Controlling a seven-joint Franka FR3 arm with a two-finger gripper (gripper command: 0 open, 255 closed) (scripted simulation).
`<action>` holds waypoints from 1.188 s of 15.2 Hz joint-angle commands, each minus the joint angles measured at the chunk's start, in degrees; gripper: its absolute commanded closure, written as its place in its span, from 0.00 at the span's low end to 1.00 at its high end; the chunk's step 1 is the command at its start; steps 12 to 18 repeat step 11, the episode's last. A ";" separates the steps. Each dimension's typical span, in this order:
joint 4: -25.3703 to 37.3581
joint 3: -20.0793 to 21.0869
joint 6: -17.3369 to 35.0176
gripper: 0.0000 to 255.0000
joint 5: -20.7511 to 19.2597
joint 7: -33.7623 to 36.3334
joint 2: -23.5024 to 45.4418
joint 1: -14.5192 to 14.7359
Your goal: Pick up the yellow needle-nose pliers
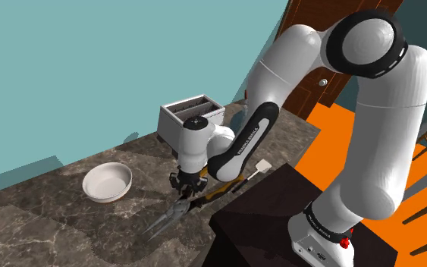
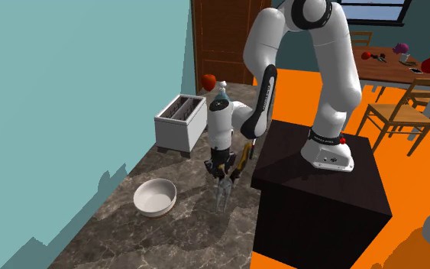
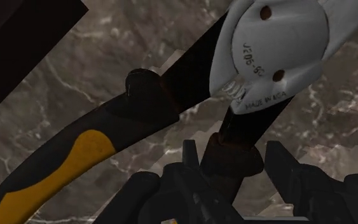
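The needle-nose pliers (image 1: 172,215) have a grey metal head (image 3: 273,44) and black handles with yellow grips (image 3: 75,159). My gripper (image 1: 186,184) is shut on one black handle just behind the pivot, and in the wrist view that handle sits between my gripper's (image 3: 234,156) fingers. The other handle splays out towards the stand. In the second exterior view the pliers (image 2: 222,197) lie level in my gripper (image 2: 221,170), their long nose close over the marbled counter (image 2: 190,229). Whether the tips touch the counter is unclear.
A white bowl (image 1: 107,182) sits on the counter at the shoulder view's left of the gripper. A white slotted box (image 1: 191,120) stands behind the arm by the teal wall. A white spatula (image 1: 261,168) lies near the dark stand (image 1: 257,220).
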 commanded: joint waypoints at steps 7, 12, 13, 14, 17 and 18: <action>-1.91 6.75 -4.65 1.00 7.44 -5.49 -6.93 -5.22; -2.27 8.43 -5.89 1.00 9.69 -7.10 -8.80 -6.46; -2.27 8.43 -5.89 1.00 9.69 -7.10 -8.80 -6.46; -2.27 8.43 -5.89 1.00 9.69 -7.10 -8.80 -6.46; -2.27 8.43 -5.89 1.00 9.69 -7.10 -8.80 -6.46; -2.27 8.43 -5.89 1.00 9.69 -7.10 -8.80 -6.46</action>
